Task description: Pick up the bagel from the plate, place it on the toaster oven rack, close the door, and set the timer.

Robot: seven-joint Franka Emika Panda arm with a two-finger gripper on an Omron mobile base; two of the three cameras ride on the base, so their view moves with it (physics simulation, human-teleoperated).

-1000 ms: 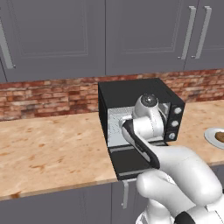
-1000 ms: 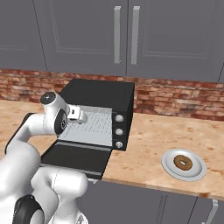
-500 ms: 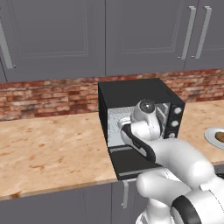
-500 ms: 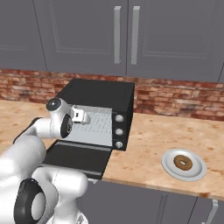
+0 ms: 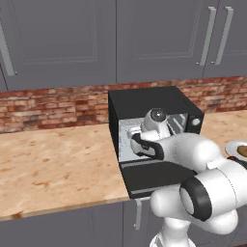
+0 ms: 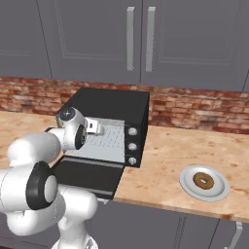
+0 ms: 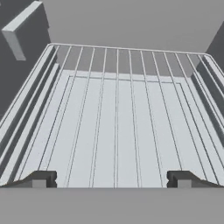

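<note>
I see jaws [image 7: 112,179] spread wide, empty, reaching into oven [image 6: 114,104] just above rack [image 7: 116,131]. Door [image 6: 87,176] lies flat, below and behind jaws. Bagel [image 6: 203,181] on plate [image 6: 187,185], well off to jaws' right on bench [image 6: 165,160]. Left base view: plate cut off by edge, arm hides most of cavity.

Arm [image 5: 193,154] lowered and reached deeper, hand [image 6: 92,129] now inside oven cavity
</note>
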